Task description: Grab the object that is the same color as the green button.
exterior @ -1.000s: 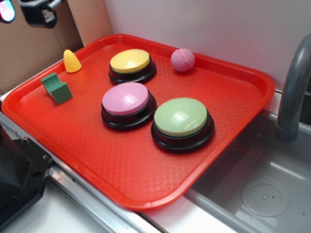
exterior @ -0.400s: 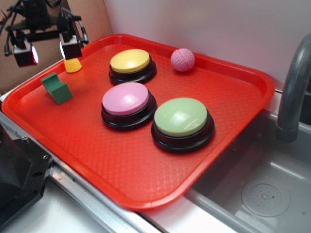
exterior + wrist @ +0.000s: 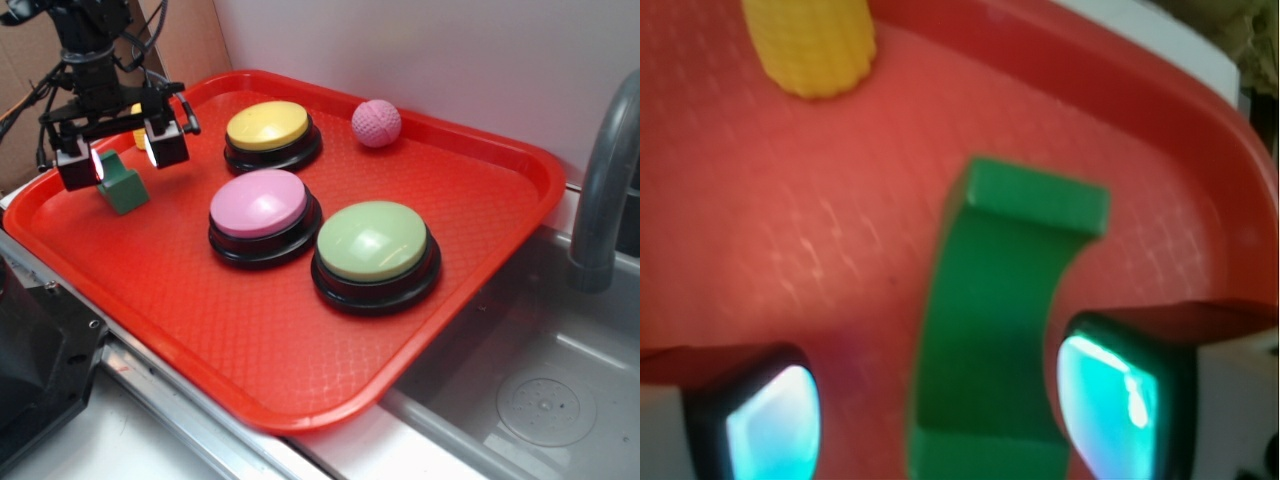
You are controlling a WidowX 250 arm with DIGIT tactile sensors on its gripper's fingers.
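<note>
The object, a small dark green block [image 3: 124,189] with a stepped notch, lies on the red tray [image 3: 300,370] near its left edge. In the wrist view the green block [image 3: 1000,310] runs lengthwise between my two fingers. My gripper [image 3: 122,156] hangs open just above it, one finger on each side, with gaps to both pads [image 3: 1105,400]. The green button [image 3: 373,243], a pale green dome on a black base, stands toward the middle right of the tray.
A yellow corn-shaped cone [image 3: 812,45] stands just beyond the block, mostly hidden behind my arm in the exterior view. A pink button [image 3: 260,205], a yellow button [image 3: 268,127] and a pink ball [image 3: 376,122] are on the tray. A sink and faucet [image 3: 600,200] are at right.
My gripper has come down from the top left corner to just over the green block, its fingers now straddling it. The block and the buttons have not moved.
</note>
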